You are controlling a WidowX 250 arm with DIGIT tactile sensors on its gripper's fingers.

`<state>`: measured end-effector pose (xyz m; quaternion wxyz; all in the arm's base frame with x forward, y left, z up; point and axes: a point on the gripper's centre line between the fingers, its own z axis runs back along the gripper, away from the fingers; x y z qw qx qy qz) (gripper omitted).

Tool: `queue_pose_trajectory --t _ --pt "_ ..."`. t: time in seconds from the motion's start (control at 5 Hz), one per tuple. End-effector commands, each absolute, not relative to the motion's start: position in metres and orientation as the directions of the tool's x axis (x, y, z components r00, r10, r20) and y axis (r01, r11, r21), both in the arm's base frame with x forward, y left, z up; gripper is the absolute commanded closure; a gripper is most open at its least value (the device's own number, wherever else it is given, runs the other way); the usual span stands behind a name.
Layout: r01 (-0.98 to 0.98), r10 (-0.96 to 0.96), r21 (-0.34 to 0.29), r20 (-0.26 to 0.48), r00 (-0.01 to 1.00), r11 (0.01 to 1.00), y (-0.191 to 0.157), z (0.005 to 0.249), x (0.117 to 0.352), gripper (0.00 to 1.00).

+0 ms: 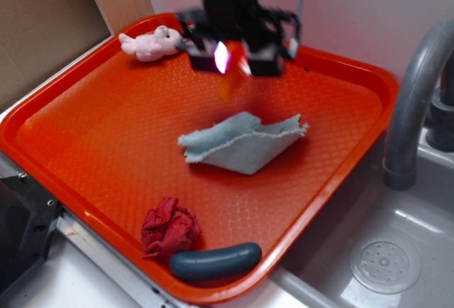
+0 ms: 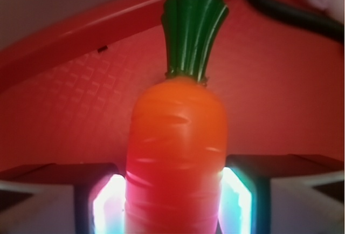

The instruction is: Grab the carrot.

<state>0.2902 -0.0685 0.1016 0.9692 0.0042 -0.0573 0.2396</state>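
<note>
Carrot [image 2: 177, 153] upright (green top up).

The carrot [image 2: 175, 158] is glossy orange with a ribbed dark green top, and the tray [image 1: 92, 145] under it is bright orange-red with a fine diamond texture. On the tray lie a pale blue-grey cloth [image 1: 241, 143], a crumpled red rag [image 1: 168, 228], a dark blue-grey sausage toy [image 1: 215, 261] and a pink plush animal [image 1: 150, 43]. The hand [image 1: 233, 56] is black.

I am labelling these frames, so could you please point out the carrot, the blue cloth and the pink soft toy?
carrot [image 2: 175, 153]: wrist view, on its orange body.
blue cloth [image 1: 241, 145]: exterior view, on its folded middle.
pink soft toy [image 1: 150, 44]: exterior view, on its body.
</note>
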Motion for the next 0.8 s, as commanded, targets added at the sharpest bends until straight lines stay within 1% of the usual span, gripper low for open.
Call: queue_pose_trajectory --t 0.0,0.2,0.4,0.6 --pt "-0.291 0.303 -0.133 0.081 0.950 0.947 -0.026 0.205 0.262 1.00" --pt "-0.232 0.241 -0.123 0.071 0.968 0.965 -0.020 0.215 0.244 1.00" --pt "-0.211 0.219 -0.121 0.060 0.974 0.970 -0.009 0.205 0.243 1.00" --pt "-0.190 0.196 -0.103 0.047 0.980 0.976 0.004 0.196 0.253 1.00"
